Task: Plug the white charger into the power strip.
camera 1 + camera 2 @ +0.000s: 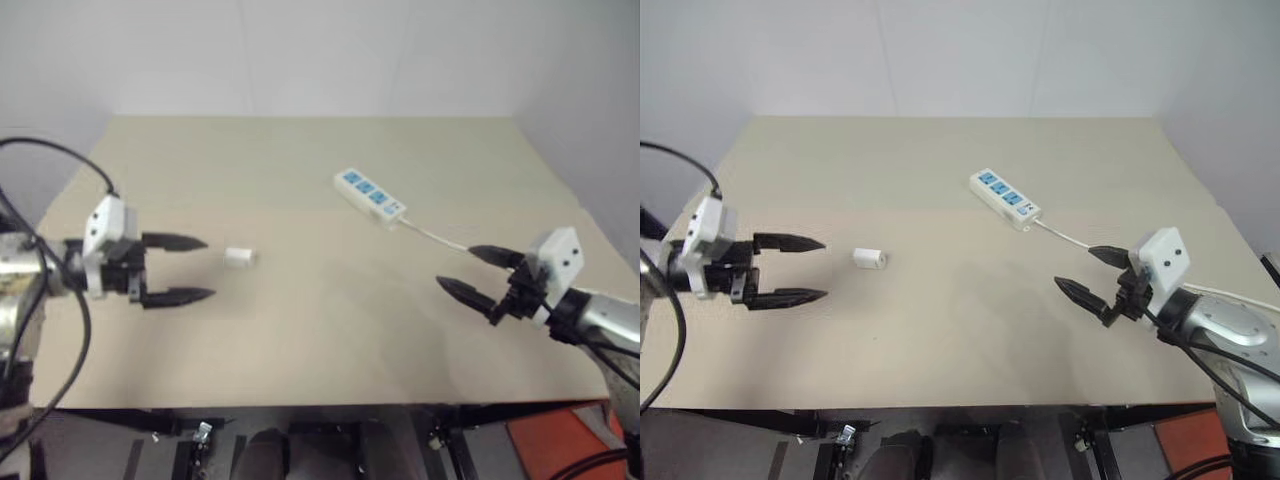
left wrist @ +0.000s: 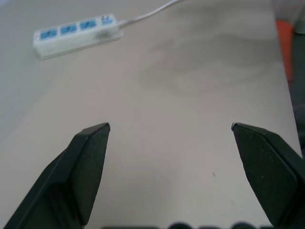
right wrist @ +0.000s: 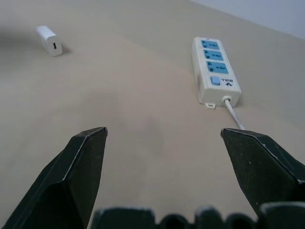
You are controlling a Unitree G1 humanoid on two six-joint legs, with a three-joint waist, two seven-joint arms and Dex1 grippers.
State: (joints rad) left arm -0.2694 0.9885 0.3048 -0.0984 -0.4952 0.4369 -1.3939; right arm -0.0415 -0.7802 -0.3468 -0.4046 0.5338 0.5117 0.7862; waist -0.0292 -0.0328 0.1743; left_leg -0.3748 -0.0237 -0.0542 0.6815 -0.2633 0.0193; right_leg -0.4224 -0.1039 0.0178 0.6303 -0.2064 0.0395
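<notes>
White charger [image 1: 869, 258] on table, apart from power strip [image 1: 1006, 199], both grippers open

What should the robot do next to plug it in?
Probably move the left claw forward to the white charger and close on it. Both claws are open and empty, the charger lies loose on the table just ahead of the left one, apart from the power strip.

The small white charger [image 1: 869, 258] lies unplugged, well apart from the three-socket power strip [image 1: 1005, 198].
</notes>
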